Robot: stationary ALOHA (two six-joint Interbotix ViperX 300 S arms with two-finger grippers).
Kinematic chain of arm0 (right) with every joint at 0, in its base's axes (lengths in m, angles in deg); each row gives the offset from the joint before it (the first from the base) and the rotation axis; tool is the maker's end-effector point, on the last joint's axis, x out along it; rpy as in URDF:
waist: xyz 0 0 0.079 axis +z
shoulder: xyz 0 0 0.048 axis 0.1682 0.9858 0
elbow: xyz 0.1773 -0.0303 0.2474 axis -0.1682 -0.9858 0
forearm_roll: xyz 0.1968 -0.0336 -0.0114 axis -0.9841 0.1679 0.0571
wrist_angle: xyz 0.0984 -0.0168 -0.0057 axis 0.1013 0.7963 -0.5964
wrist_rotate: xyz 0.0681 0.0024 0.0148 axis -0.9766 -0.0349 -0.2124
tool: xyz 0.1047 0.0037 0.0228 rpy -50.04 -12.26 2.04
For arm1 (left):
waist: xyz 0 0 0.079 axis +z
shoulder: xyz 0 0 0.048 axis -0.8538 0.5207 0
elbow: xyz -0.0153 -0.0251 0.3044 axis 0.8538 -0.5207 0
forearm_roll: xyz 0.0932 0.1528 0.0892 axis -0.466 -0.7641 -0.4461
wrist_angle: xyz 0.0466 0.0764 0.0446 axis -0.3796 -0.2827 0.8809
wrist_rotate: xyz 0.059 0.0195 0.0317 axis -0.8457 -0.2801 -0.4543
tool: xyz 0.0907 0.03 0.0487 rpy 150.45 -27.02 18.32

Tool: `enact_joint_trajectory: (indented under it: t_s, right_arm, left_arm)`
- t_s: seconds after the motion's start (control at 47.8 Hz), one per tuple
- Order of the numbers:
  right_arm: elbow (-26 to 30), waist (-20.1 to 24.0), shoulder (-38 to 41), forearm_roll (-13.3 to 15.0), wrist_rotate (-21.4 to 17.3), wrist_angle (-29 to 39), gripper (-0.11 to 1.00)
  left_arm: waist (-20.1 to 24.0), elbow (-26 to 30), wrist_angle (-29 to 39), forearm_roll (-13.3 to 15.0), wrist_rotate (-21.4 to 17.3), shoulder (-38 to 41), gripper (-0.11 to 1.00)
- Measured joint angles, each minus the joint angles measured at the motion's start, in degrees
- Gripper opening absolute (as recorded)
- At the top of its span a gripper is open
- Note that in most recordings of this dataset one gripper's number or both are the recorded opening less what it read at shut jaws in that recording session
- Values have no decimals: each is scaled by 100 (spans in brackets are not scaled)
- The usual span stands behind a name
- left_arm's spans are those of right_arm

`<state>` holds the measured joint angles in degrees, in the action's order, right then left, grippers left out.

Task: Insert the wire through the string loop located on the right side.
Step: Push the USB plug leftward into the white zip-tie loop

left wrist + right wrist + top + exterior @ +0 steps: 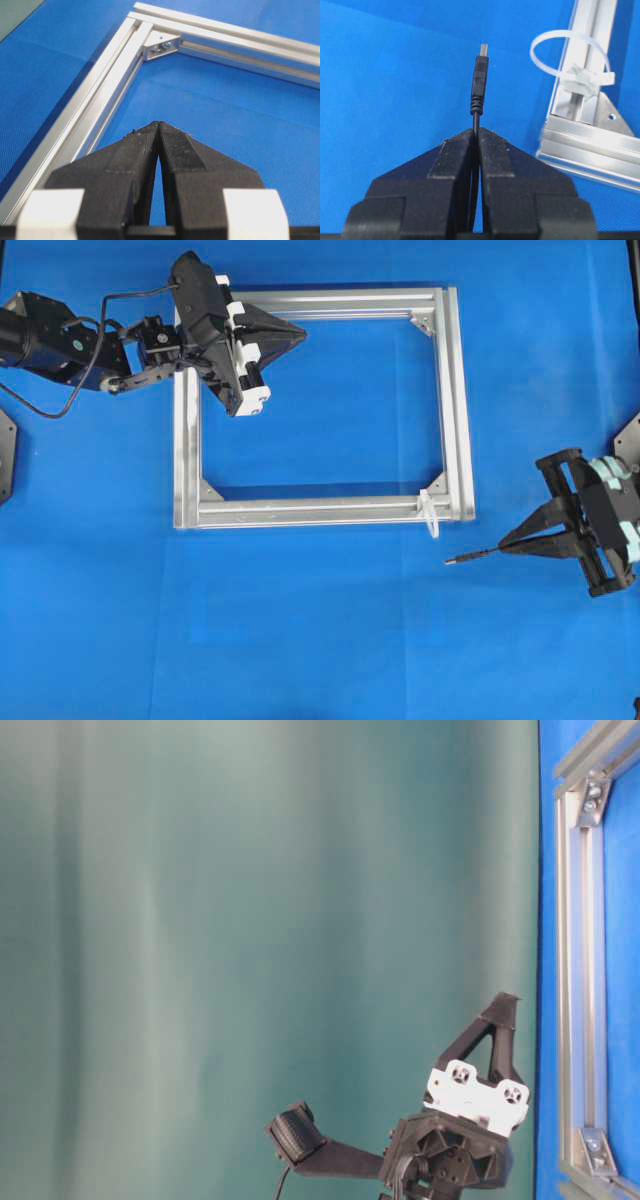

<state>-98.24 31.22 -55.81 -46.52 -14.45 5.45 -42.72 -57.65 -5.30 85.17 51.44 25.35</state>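
My right gripper (503, 547) (476, 131) is shut on the thin black wire (476, 120). Its plug tip (458, 560) (480, 75) sticks out ahead of the fingertips, pointing left in the overhead view. The whitish string loop (430, 514) (568, 55) is tied round the frame's near bar close to the right corner, up and to the left of the plug in the overhead view and to the plug's right in the right wrist view. The plug is outside the loop. My left gripper (303, 333) (158, 124) is shut on nothing, hovering inside the frame near its far left corner.
A rectangular aluminium frame (454, 400) (107, 75) (585, 135) lies flat on the blue table, with silver corner brackets (424, 323) (161, 46) (607, 116). The table-level view shows the left arm (455, 1140) before a green backdrop and one frame bar (582, 970).
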Motion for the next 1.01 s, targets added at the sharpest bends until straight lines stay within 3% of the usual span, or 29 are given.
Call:
enact_joint_trajectory:
  t_s: [0.545,1.005]
  right_arm:
    - [-158,-958,-114,26,26,0,-3]
    - [-158,-984,-123,35,44,0,-3]
  left_arm:
    - [-9,0,0,-9,0,-9,0]
    - [0,0,0,-9,0,-9,0]
